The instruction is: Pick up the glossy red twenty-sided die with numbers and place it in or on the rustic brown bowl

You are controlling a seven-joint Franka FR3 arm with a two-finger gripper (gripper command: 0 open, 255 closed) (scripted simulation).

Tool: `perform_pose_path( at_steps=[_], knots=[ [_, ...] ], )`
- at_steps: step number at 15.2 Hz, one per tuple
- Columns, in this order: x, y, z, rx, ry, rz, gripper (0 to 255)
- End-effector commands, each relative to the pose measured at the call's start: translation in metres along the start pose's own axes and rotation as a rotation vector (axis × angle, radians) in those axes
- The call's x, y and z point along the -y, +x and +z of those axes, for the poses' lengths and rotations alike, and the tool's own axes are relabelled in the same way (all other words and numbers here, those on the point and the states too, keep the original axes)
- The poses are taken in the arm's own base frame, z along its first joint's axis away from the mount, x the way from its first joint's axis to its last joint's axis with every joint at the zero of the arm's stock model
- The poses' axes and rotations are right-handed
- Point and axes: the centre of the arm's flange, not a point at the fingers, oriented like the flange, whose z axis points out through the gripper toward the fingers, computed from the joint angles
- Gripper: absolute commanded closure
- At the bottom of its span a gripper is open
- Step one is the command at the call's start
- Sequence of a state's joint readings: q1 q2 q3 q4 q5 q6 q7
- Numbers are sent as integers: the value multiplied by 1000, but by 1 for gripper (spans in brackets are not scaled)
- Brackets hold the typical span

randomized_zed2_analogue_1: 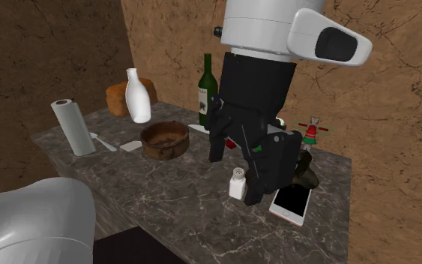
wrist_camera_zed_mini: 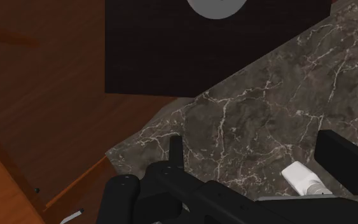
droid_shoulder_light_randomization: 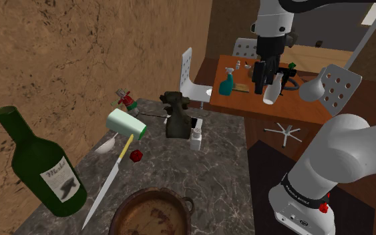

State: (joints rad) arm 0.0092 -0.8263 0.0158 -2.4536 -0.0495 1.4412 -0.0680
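The small red die (droid_shoulder_light_randomization: 137, 155) lies on the dark marble counter (droid_shoulder_light_randomization: 213, 173), beside a knife's handle and just beyond the brown bowl (droid_shoulder_light_randomization: 154, 212) at the near edge. In the second exterior view the round brown bowl (randomized_zed2_analogue_1: 164, 139) stands mid-counter. My black gripper (droid_shoulder_light_randomization: 263, 81) hangs high above the counter's far right side, well away from die and bowl. Its fingers stand apart with nothing between them, so it is open. In the second exterior view the gripper (randomized_zed2_analogue_1: 235, 171) looms in front of the counter. In the wrist view the gripper (wrist_camera_zed_mini: 260, 162) looks down on the marble near a white shaker (wrist_camera_zed_mini: 304, 179).
A green wine bottle (droid_shoulder_light_randomization: 39, 167), a long knife (droid_shoulder_light_randomization: 106, 183), a green-and-white cylinder (droid_shoulder_light_randomization: 126, 123), a dark figurine (droid_shoulder_light_randomization: 176, 117) and the white shaker (droid_shoulder_light_randomization: 196, 138) crowd the counter. A paper towel roll (randomized_zed2_analogue_1: 74, 127), white vase (randomized_zed2_analogue_1: 138, 96) and phone (randomized_zed2_analogue_1: 291, 202) also stand there.
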Motion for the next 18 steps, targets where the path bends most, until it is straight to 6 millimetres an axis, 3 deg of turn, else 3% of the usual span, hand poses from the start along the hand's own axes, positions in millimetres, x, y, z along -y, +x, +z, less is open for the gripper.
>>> perform_pose_path(
  at_steps=[1,18],
  knots=[
    [0,0,0,0,0,0,0],
    [162,118,76,-105,5,-87,0]
  ],
)
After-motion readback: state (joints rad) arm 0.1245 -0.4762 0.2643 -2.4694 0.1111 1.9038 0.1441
